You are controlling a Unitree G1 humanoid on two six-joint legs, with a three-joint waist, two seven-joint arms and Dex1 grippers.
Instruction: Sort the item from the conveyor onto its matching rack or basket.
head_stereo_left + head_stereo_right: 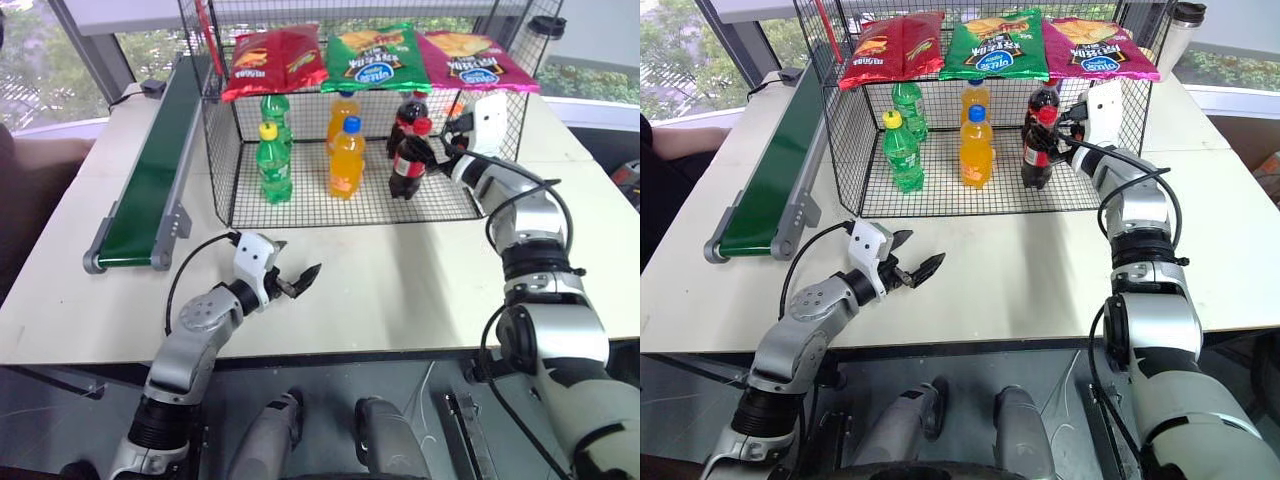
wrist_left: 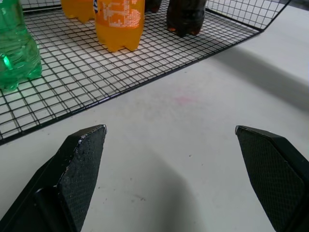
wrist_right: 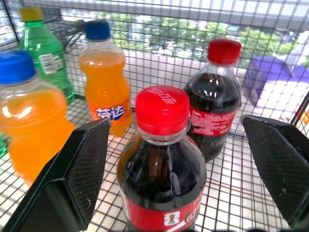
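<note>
Standing between the spread fingers of the right gripper (image 3: 178,169), the cola bottle (image 3: 161,179) demands a straight retreat, avoiding tipping.

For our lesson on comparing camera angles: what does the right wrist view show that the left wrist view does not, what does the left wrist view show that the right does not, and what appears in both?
Right wrist view alone: the red caps and labels of the near cola bottle and the second cola bottle, standing between the open right gripper fingers, and the blue caps of the orange bottles.

Left wrist view alone: the bare white table in front of the cage, under the open left gripper.

Both: the black wire cage floor with green, orange and cola bottles standing on it.
</note>
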